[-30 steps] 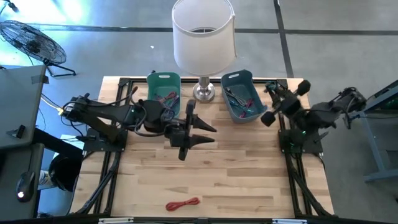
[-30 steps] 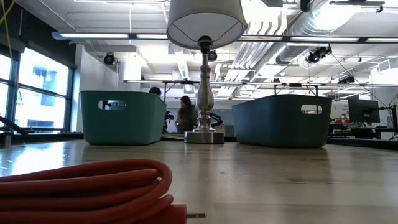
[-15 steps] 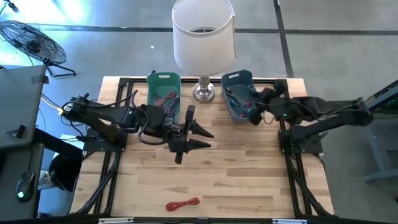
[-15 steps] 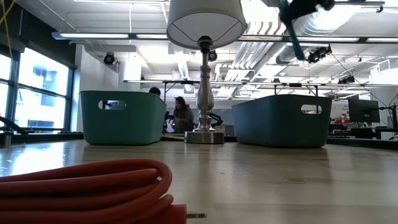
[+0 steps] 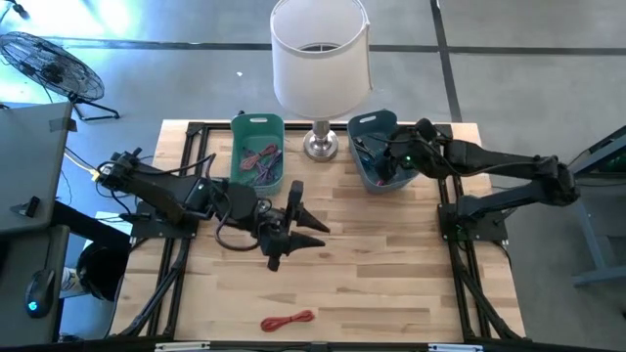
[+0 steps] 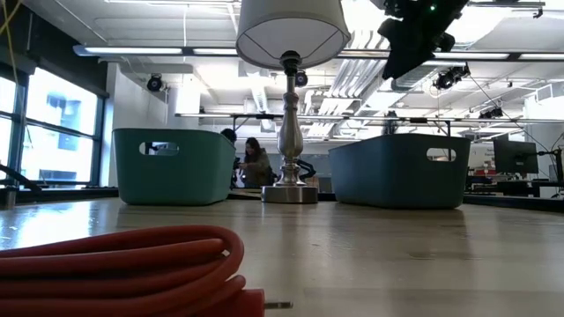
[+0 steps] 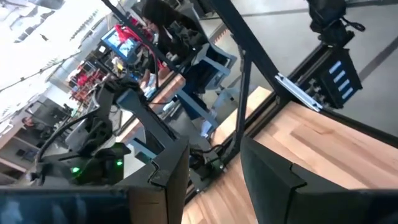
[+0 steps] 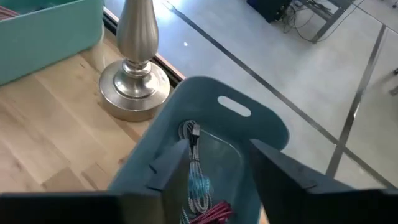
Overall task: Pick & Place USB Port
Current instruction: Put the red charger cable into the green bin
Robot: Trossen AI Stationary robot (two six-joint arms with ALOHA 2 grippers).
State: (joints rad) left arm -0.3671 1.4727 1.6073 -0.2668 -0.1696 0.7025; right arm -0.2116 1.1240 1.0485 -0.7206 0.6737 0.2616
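**Right gripper spread above the blue bin**

Right gripper (image 5: 391,161) hovers with fingers apart over the blue-grey plastic bin (image 5: 390,126) beside the silver lamp base (image 5: 320,146); braided grey and red USB cables (image 8: 198,180) lie inside. Left gripper (image 5: 298,227), fingers wide, hovers over mid-table. A coiled red cable (image 5: 287,320) lies near the table's front edge.

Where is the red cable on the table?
In the high view, the red cable lies coiled alone near the table's front edge, around the middle. It is far from both bins and the lamp, and neither claw is near it.
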